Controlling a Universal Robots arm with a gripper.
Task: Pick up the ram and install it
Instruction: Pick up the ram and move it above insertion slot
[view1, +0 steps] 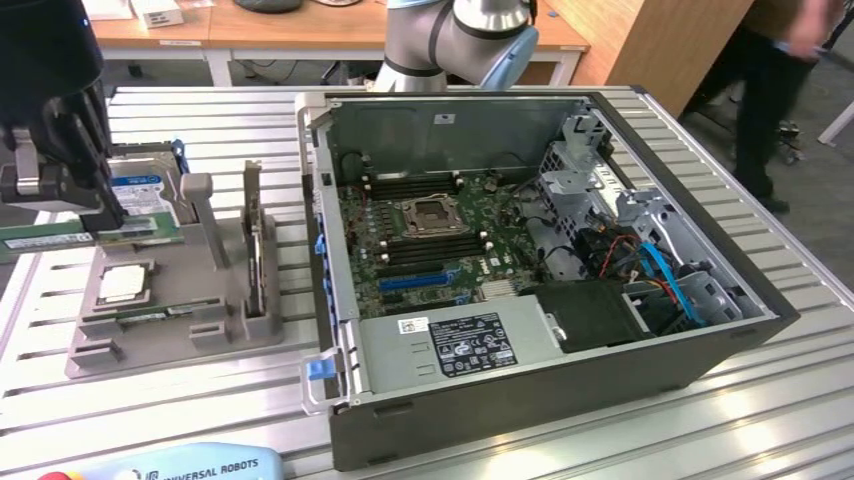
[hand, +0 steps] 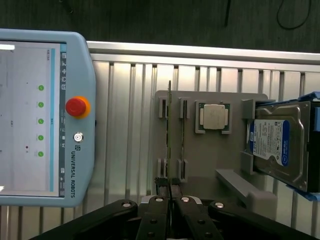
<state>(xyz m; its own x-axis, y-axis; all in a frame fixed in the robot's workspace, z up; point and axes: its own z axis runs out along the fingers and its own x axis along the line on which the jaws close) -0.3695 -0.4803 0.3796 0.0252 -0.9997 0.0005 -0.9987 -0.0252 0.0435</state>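
Observation:
My black gripper (view1: 107, 228) hangs at the exterior view's left, over the grey parts holder (view1: 174, 335). It is shut on the ram (view1: 74, 240), a long thin green stick held level above the holder. In the wrist view the ram (hand: 170, 130) shows edge-on as a thin line running out from between the closed fingertips of my gripper (hand: 170, 192). A second green stick (hand: 184, 140) lies in the holder's slot beside it. The open computer case (view1: 334, 380) stands to the exterior view's right, its motherboard (view1: 414, 230) exposed.
On the holder sit a square silver processor chip (hand: 215, 116) and a silver hard drive with a blue label (hand: 277, 145). A teach pendant (hand: 45, 115) lies on the slatted table near the holder. A person (view1: 781, 90) stands at the back right.

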